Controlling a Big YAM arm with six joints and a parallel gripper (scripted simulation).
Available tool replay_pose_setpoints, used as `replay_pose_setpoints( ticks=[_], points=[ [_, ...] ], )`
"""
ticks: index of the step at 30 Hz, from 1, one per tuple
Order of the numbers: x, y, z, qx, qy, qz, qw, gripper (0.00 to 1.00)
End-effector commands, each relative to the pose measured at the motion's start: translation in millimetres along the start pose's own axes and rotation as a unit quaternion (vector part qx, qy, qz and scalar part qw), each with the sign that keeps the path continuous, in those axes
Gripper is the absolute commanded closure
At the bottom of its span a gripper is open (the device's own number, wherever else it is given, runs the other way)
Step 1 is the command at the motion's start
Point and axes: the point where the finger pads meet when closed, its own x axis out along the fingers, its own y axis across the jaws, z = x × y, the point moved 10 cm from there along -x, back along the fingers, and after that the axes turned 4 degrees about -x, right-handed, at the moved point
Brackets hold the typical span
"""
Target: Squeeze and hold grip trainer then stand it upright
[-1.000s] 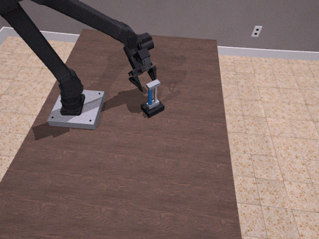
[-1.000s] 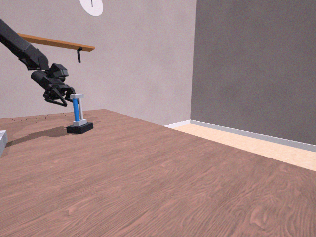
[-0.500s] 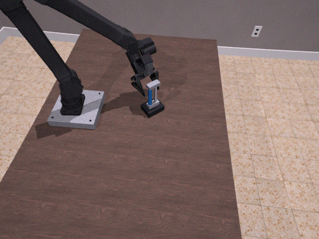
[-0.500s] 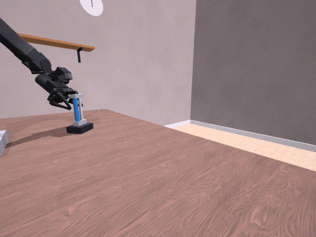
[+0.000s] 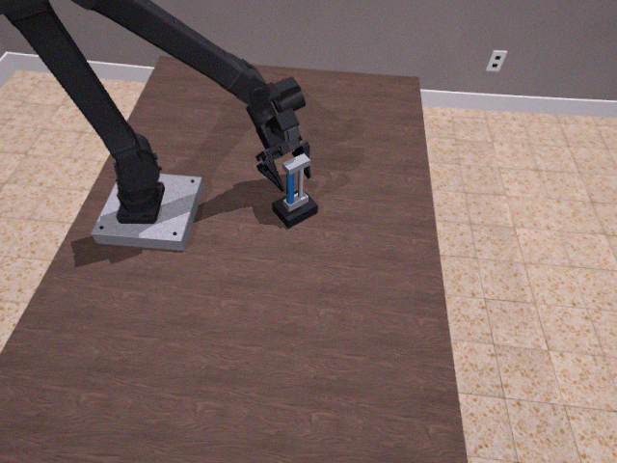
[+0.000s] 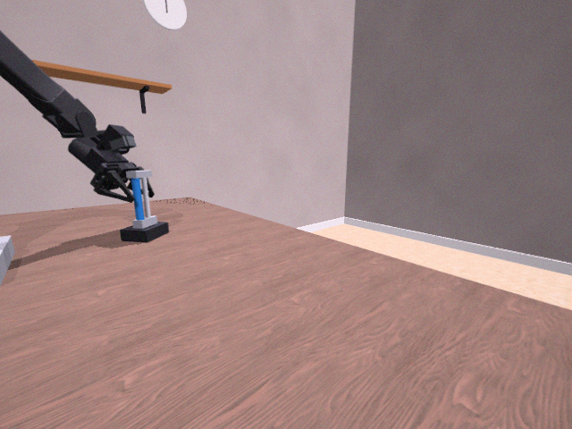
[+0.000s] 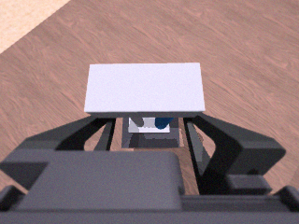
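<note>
In the top view, far left, we saw the arm's grey base plate [image 5: 183, 230] sitting on the table [image 5: 249, 323], near the left long edge. The arm rose off it out of frame, then came back in and sloped down to the right.

Right of the plate, about mid-width of the table, we had the gripper [image 5: 288, 172] tilted down at the trainer [image 5: 295, 191]. Jaws were spread and held nothing. One finger [image 5: 269, 172] sat left of the blue foam bar [image 5: 289, 188]; the other showed only partly behind the trainer's white top cap [image 5: 296, 163], on its right. We could not tell from this view whether either finger touched the bars.

The trainer stood upright on its black base [image 5: 295, 211]. The foam bar was on the left and the thin bar [image 5: 301, 185] just beside it on the right, with a gap between the two.

In the exterior view we saw the same layout: gripper [image 6: 131, 187] coming in from the left at cap height, trainer [image 6: 143, 207] upright, foam bar [image 6: 138, 199] left of the thin bar [image 6: 147, 196]. Further right there was only bare table [image 6: 323, 346].

From the wrist view, the left finger [image 7: 70, 135] and right finger [image 7: 234, 149] straddled the trainer, and the cap [image 7: 145, 89] filled the middle. Below it we could just see a bit of the foam bar [image 7: 162, 123]. A bit of the thin bar showed there too, left of the foam bar.
</note>
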Motion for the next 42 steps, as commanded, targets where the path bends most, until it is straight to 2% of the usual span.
replay_pose_setpoints(
  ticks=[1, 42],
  points=[
    [8.6, -0.9, -2.9, -0.009, 0.002, -0.006, 1.000, 0.24],
    [8.3, 1.3, -1.9, -0.011, 0.002, -0.005, 1.000, 0.24]
  ],
)
